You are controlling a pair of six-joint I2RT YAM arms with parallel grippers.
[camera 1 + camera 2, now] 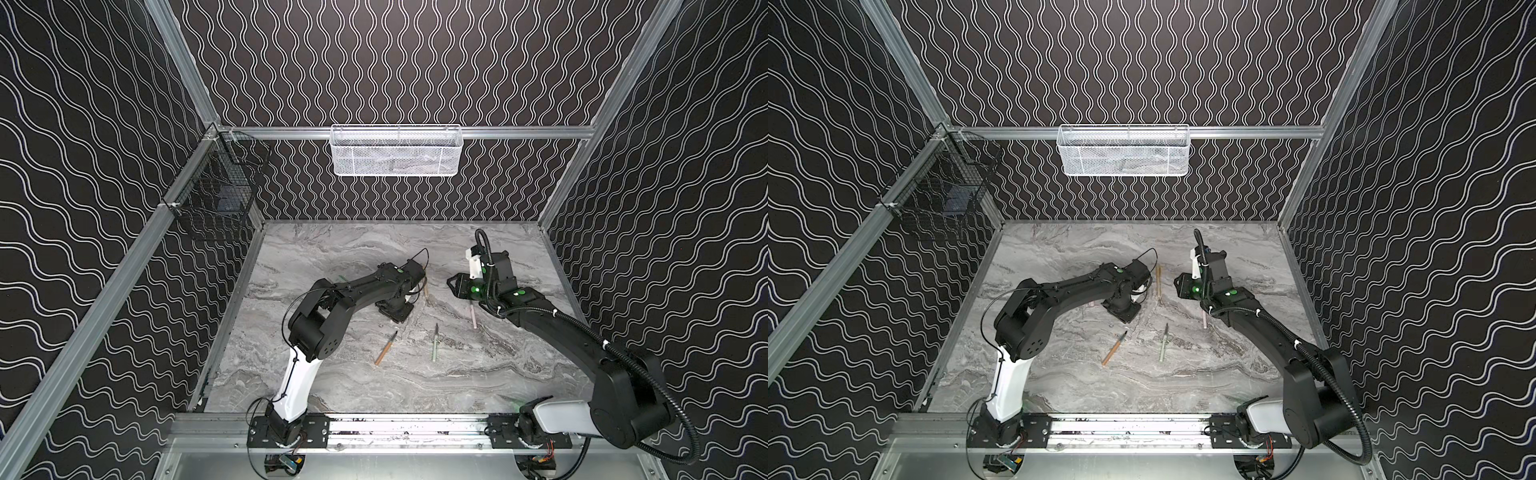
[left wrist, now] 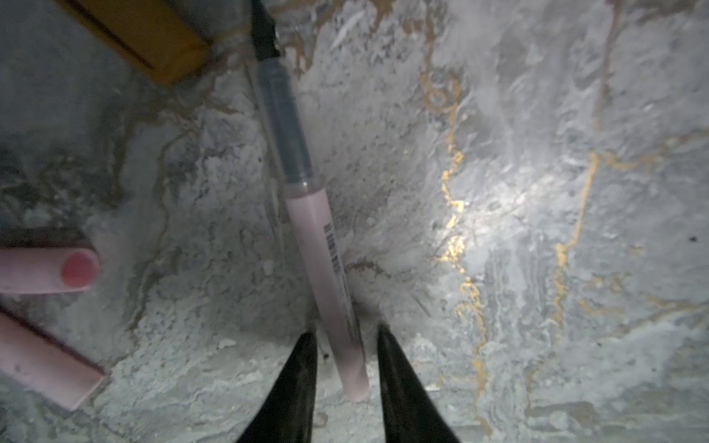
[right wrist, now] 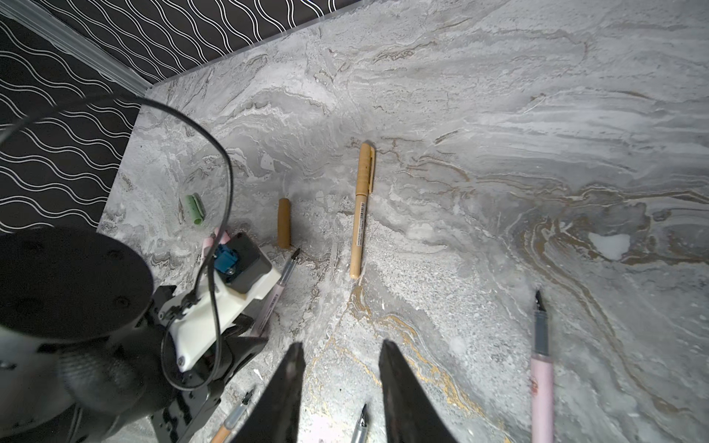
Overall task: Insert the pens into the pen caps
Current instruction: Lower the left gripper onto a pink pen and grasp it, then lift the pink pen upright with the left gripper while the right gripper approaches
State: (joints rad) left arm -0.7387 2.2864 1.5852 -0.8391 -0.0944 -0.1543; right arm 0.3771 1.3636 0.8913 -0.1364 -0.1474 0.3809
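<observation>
Left gripper (image 2: 346, 330) straddles the pink pen (image 2: 312, 230) at its blunt end, lower middle of frame; pen runs straight out from the jaws, tip toward the top. Can't tell if it's pinched.

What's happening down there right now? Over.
Left gripper: jaws straddle pink pen, not clamped. Right gripper: jaws open, empty. Two pink caps beside, nothing blocking.
</observation>
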